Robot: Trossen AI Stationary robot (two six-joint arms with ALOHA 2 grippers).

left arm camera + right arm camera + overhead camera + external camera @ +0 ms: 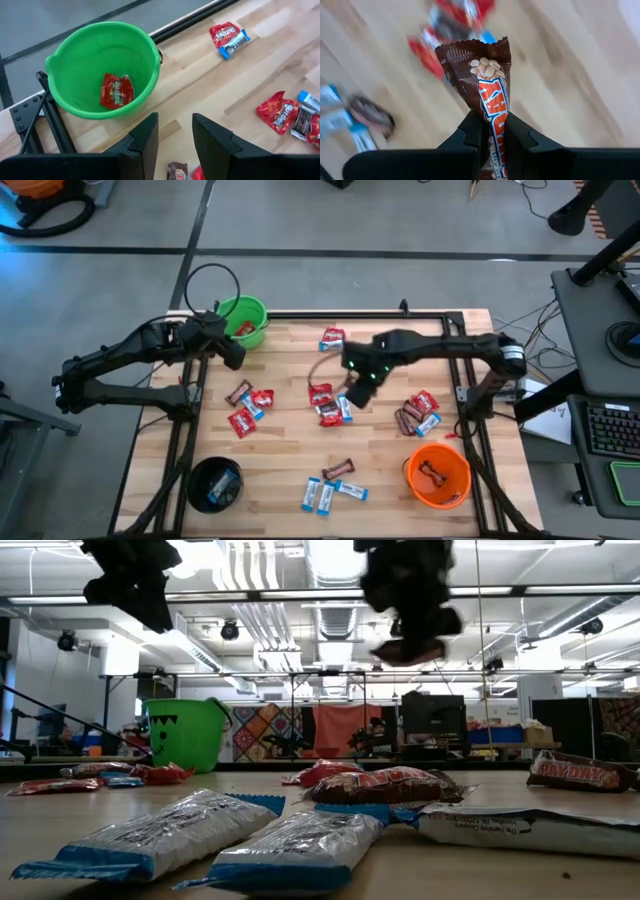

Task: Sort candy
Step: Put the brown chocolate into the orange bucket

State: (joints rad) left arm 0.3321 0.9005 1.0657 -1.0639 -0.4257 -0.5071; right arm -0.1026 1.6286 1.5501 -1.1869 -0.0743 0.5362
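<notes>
Wooden table (290, 460); slatted top in a black frame, both arms reaching in over it.

Left arm; its gripper (232, 356) hangs beside the green bucket near the table's far left corner; jaws parted a moderate way, nothing between the fingers (145, 142).

Right arm; its gripper (358, 393) is raised over the middle of the table; jaws nearly together, pinching a brown bar (492, 95) by one end, the bar clear of the table and the fingers (472, 132) pressed to its wrapper.

Green bucket (245, 322); far left corner; one red packet (116, 91) on its floor.

Orange bucket (437, 476); near right part of the table; a dark bar lies inside.

Black bucket (214, 484); near left corner; a blue-and-white packet inside.

Candy, loose on the table; a red and blue-and-white cluster (328, 406) just under the right gripper; a mixed group (248, 408) at centre left; another group (418, 413) at the right; blue-and-white packets (322, 495) and a brown bar (338, 470) along the near edge; a red packet with a blue-and-white one (332, 338) at the far edge.
</notes>
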